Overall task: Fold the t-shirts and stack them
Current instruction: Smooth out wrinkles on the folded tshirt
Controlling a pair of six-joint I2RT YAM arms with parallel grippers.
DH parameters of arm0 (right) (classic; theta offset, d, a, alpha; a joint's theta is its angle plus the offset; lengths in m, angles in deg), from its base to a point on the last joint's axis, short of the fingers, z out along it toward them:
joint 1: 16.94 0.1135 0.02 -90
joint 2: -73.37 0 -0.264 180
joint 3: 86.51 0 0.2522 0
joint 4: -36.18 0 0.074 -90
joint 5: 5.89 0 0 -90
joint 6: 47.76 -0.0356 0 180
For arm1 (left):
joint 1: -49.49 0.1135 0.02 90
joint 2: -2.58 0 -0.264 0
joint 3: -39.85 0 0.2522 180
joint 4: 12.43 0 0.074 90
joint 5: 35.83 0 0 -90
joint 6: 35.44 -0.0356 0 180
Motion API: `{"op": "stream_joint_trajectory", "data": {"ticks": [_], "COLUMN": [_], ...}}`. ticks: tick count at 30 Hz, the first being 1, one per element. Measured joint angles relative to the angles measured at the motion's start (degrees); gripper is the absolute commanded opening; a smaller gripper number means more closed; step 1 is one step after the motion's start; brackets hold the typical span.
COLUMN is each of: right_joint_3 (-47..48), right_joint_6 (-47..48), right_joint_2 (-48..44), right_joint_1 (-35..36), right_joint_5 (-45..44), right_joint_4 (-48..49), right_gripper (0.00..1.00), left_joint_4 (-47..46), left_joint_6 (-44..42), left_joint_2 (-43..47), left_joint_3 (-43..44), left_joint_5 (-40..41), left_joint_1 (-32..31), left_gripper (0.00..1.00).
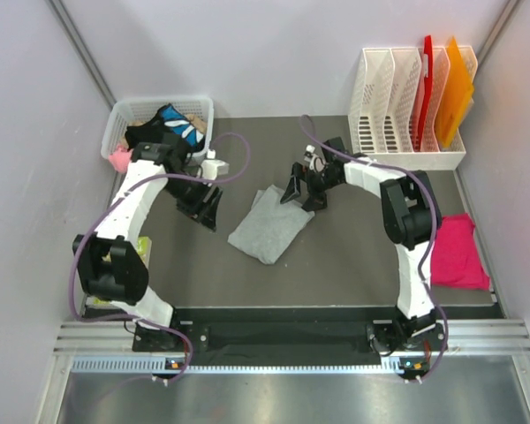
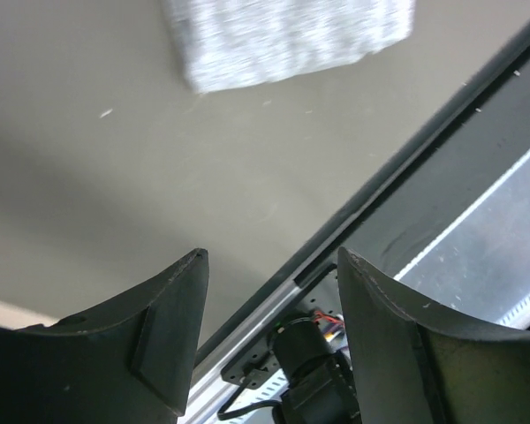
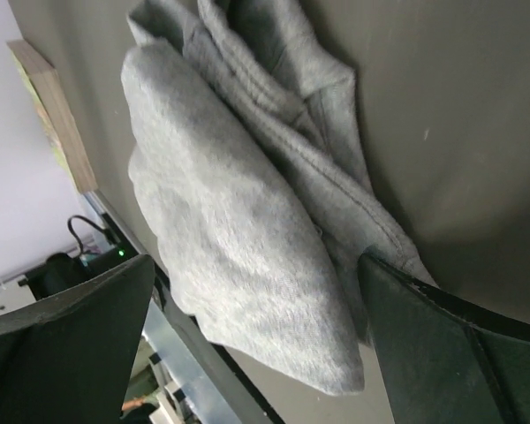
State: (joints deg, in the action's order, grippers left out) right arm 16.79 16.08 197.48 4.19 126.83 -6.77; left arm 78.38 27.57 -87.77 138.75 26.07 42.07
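The grey shirt (image 1: 269, 225) lies near the middle of the bench (image 1: 353, 256). It is folded into a rough rectangle that sits turned at an angle, and its upper corner is wrinkled. In the right wrist view the grey shirt (image 3: 238, 238) shows one smooth folded layer on top of some bunched layers with a seam.

The pink shirt (image 1: 455, 252) lies flat at the right edge of the bench, beside the right arm and well apart from the grey one. The two shirts are not stacked.

The right hand (image 1: 303, 194) is at the upper right corner of the grey shirt. Its fingers stand wide apart, and in its own camera the right hand (image 3: 256, 261) has the cloth between the two fingers. The finger (image 3: 450, 344) on the right of that view is at the edge of the cloth. I cannot tell if it touches.

The left hand (image 1: 205, 210) is to the left of the grey shirt, near it but apart from it. The left hand (image 2: 272, 256) is also spread and holds nothing; the front edge of the bench (image 2: 115, 159) and a black motor show between its fingers, with the grey shirt (image 2: 291, 40) farther ahead.

At the back left stands a white basket (image 1: 163, 102) with mixed clothes inside. At the back right stands a white rack (image 1: 380, 88) that holds a red folder (image 1: 427, 62) and an orange folder (image 1: 458, 84).
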Motion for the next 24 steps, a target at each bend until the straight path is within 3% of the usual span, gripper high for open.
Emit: {"op": "stream_joint_trajectory", "data": {"ticks": [7, 11, 17, 24], "right_joint_3": [-11.28, -12.28, -8.15, 2.03], "right_joint_6": [-1.03, -1.14, -0.85, 1.03], "right_joint_2": [-7.41, -9.14, -10.34, -7.21], "right_joint_1": [1.88, 2.69, 1.40, -6.03], "right_joint_5": [-1.90, -3.65, -8.55, -10.51], "right_joint_4": [4.63, 1.62, -5.92, -7.30], "right_gripper": [1.00, 1.00, 1.00, 1.00], "left_joint_4": [-0.70, -0.74, -0.55, -0.22], "left_joint_6": [3.37, 3.45, 3.23, 3.32], "left_joint_2": [-3.32, -3.37, -2.95, 1.79], "left_joint_3": [0.61, 0.59, -0.24, -3.52], "left_joint_5": [-0.68, -0.83, 0.98, 3.21], "left_joint_1": [-8.26, -9.01, -8.85, -8.85], "left_gripper": [0.65, 0.65, 0.64, 0.64]}}
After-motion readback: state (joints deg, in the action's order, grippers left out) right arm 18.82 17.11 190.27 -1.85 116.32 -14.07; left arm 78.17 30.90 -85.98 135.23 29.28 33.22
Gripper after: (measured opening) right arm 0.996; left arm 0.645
